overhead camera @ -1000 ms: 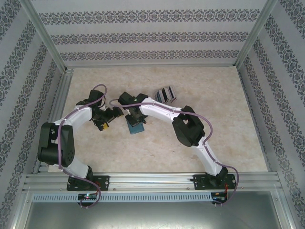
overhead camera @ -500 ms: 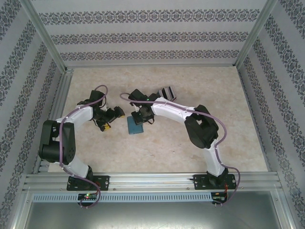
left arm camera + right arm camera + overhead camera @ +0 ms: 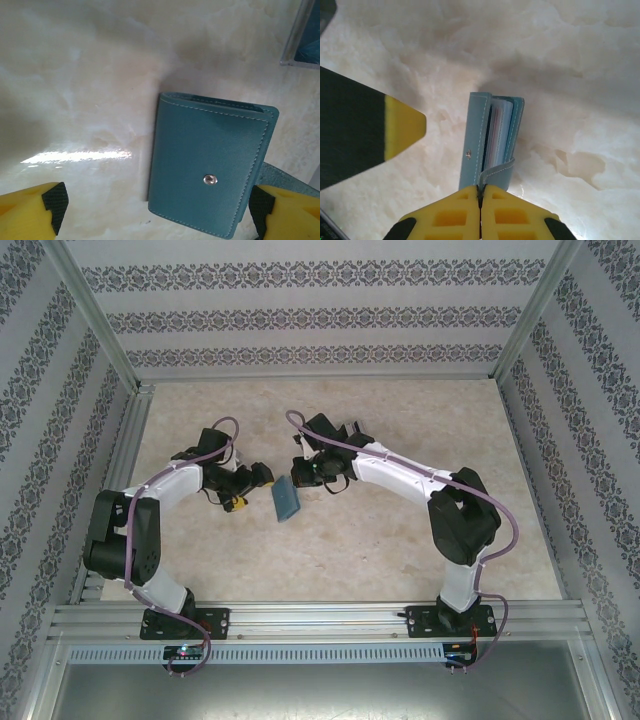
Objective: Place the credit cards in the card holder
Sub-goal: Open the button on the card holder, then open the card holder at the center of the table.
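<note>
While looking down from above, finds the small teal-blue rectangular folding card holder (image 3: 287, 502) tilted up off the pale marbled stone counter (image 3: 420, 420), between the two claws. Finds the left claw (image 3: 256, 479) just left of it, released, with yellow fingertips (image 3: 30, 210) wide apart on either side of the cover that carries the small pale snap stud (image 3: 210, 179). Finds the right claw (image 3: 480, 192) clenched, tips pressed together right at the grey-blue strap (image 3: 496, 172), which is pinched. Sees thin plastic credit cards (image 3: 498, 131), pale and blue edges, between the half-closed covers. Sees other fanned cards (image 3: 352, 429) farther back, partly behind the right arm.
</note>
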Controlling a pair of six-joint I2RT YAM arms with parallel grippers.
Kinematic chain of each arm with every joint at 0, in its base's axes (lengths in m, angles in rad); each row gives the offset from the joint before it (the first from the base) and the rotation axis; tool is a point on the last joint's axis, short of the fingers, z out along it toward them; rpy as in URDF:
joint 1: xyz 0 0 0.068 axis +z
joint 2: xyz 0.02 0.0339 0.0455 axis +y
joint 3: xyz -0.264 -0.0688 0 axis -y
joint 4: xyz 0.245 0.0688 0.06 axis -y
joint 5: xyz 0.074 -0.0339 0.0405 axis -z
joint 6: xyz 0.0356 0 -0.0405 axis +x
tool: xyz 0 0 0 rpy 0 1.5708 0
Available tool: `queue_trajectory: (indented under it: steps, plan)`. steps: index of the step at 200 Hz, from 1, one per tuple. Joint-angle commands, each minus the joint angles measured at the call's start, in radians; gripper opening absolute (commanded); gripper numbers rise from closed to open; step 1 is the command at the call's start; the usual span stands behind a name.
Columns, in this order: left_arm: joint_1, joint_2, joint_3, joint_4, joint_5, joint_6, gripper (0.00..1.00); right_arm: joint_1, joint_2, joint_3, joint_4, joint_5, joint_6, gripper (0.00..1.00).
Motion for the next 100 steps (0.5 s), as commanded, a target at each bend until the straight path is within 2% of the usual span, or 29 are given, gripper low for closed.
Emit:
queue_trajectory:
  steps: [1,48,100]
  plan:
    - [-0.021,0.004,0.032,0.038,0.027,0.011,0.94,-0.011,-0.030,-0.009,0.028,-0.036,0.024,0.09]
    - [-0.060,0.024,0.053,0.055,0.020,-0.010,0.91,-0.011,-0.040,-0.008,0.028,-0.038,0.023,0.09]
    - [-0.078,0.071,0.065,0.073,0.033,-0.019,0.79,-0.011,-0.051,-0.014,0.028,-0.044,0.029,0.10]
